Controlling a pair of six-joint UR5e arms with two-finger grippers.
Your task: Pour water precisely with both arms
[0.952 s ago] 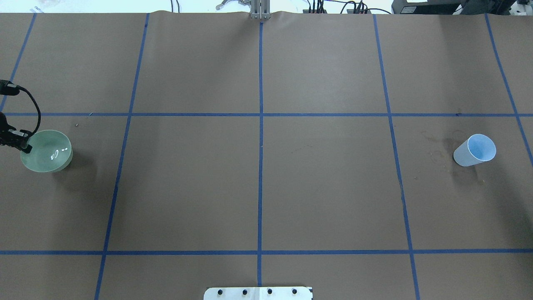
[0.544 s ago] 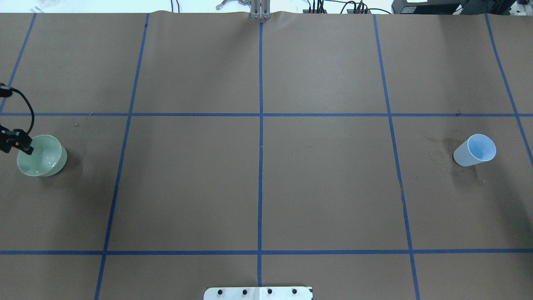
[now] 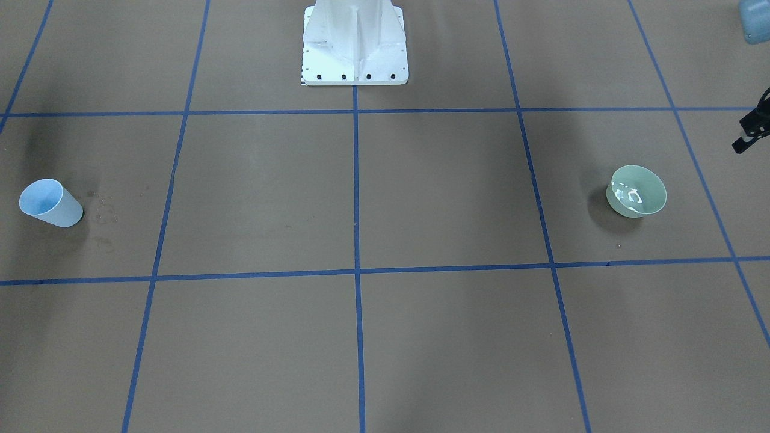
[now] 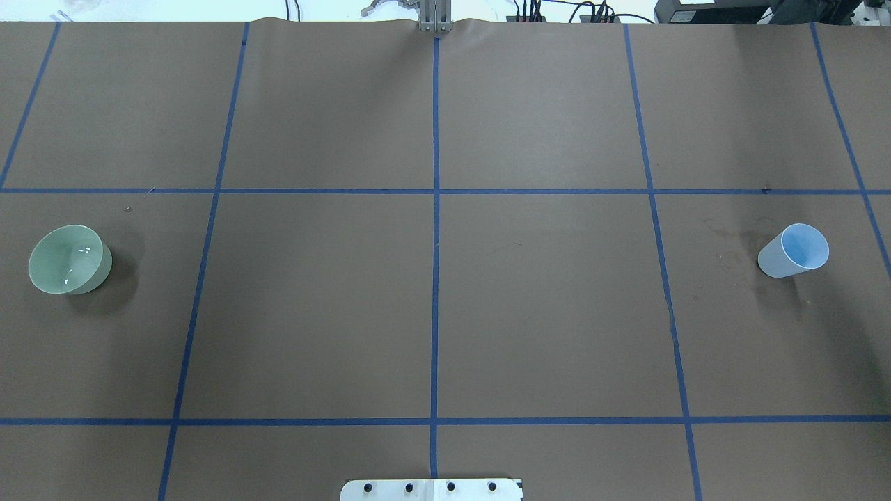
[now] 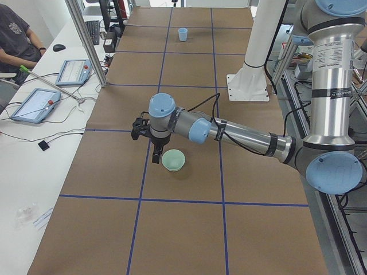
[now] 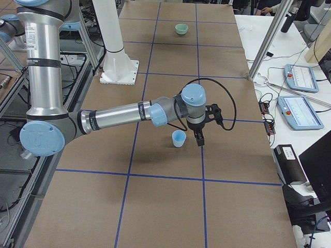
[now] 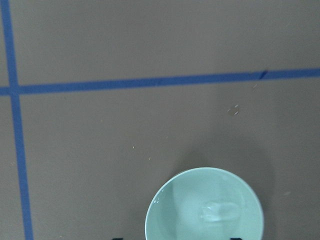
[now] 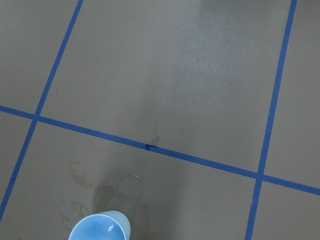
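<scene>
A pale green bowl (image 4: 66,261) stands on the brown paper at the table's left, with water (image 3: 631,195) showing as white glints inside it. It also shows in the left wrist view (image 7: 205,207). My left gripper (image 5: 155,156) hangs high above the table, clear of the bowl, its two fingertips spread wide at the bottom edge of the left wrist view. A light blue cup (image 4: 793,252) stands at the table's right. My right gripper (image 6: 199,138) hangs high above the table; I cannot tell whether it is open or shut.
Dried water rings (image 4: 731,250) mark the paper left of the cup. The white pedestal (image 3: 355,42) stands at the robot's edge of the table. Tablets and cables (image 5: 34,103) lie on the white operators' bench, where a person sits.
The left gripper held the bowl raised by its rim, set it down on the paper, let go and drew off to the left out of the overhead view. The cup has not moved.
</scene>
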